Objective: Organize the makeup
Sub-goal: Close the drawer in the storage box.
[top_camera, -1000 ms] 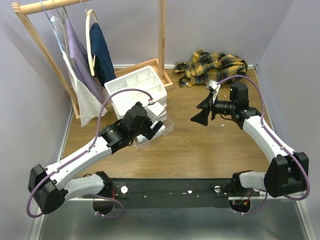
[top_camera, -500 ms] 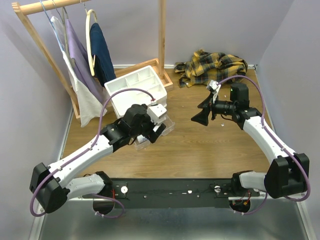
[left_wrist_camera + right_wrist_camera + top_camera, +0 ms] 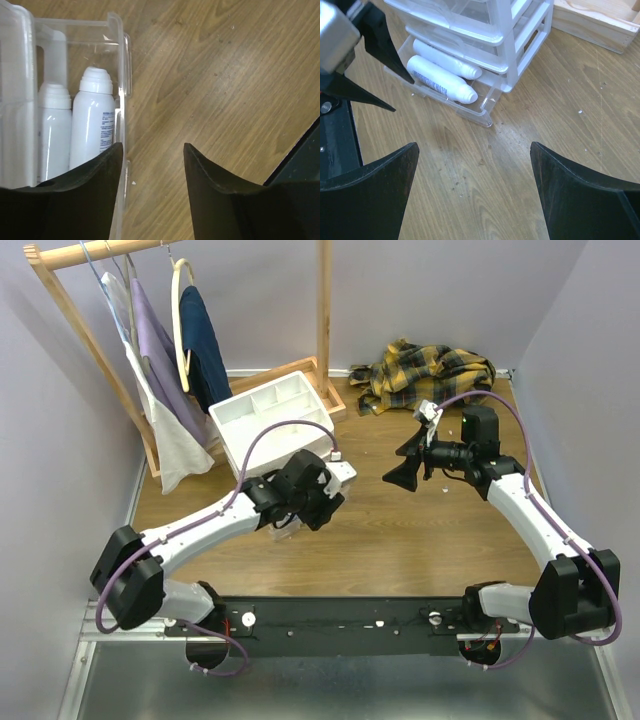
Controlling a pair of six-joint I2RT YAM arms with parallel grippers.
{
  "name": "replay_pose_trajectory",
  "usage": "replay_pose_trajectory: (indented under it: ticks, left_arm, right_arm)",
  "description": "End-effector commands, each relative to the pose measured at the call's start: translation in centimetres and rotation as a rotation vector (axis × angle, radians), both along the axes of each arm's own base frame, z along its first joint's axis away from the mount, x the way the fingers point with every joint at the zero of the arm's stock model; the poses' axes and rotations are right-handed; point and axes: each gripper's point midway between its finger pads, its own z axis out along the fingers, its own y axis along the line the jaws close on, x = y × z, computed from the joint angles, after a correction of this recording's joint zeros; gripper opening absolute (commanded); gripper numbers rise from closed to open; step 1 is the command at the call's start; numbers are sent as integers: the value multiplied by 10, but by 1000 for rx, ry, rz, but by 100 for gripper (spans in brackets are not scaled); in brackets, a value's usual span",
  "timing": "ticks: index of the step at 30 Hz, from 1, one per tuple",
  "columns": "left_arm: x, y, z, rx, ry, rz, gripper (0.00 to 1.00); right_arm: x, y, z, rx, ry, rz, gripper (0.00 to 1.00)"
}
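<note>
Two white capped bottles lie side by side in the pulled-out clear bottom drawer of the drawer unit. They also show in the left wrist view. My left gripper is open and empty at the drawer's front end, one finger over the drawer's clear wall, the other over bare floor. My right gripper is open wide and empty, apart to the right of the unit. No pencils or sponges show.
A white divided tray sits on top of the drawer unit. A wooden clothes rack with hanging garments stands at the back left, its base close behind the unit. A yellow plaid cloth lies at the back right.
My left gripper has moved to the right, from over the drawer unit to the front end of the pulled-out drawer. The right arm has not moved.
</note>
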Motion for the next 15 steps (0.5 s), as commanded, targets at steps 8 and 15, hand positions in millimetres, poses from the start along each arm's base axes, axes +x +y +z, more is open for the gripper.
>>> replay_pose_trajectory:
  ticks: [8, 15]
  left_arm:
    - [-3, 10, -41, 284, -19, 27, 48]
    - [-6, 14, -60, 398, -16, 16, 38]
  right_arm:
    - [4, 1, 18, 3, -59, 3, 100]
    - [4, 1, 18, 1, -60, 4, 100]
